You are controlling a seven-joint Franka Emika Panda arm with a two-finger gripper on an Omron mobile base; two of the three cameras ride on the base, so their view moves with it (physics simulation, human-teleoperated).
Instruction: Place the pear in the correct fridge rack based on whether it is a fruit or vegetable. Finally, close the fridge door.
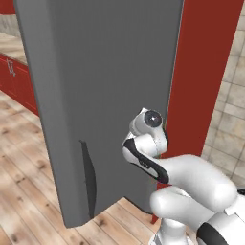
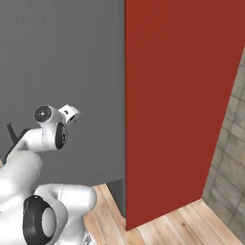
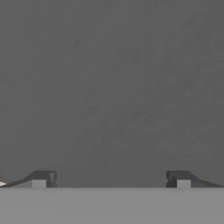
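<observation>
1. Gripper [image 3: 111, 179] spread wide, empty, facing the fridge door [image 1: 105, 95] head-on.
2. Pear hidden, presumably shelved.
3. Door at ten o'clock, ajar; my read: closing push remains.

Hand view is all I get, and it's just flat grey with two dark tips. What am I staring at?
Observer: The tall flat grey fridge door; the open claw faces its plain outer face.
Operator: Anything beside it?
Observer: A tall red cabinet panel stands at its right.
Operator: Has it a handle?
Observer: A dark vertical slot low near its left edge.
</observation>
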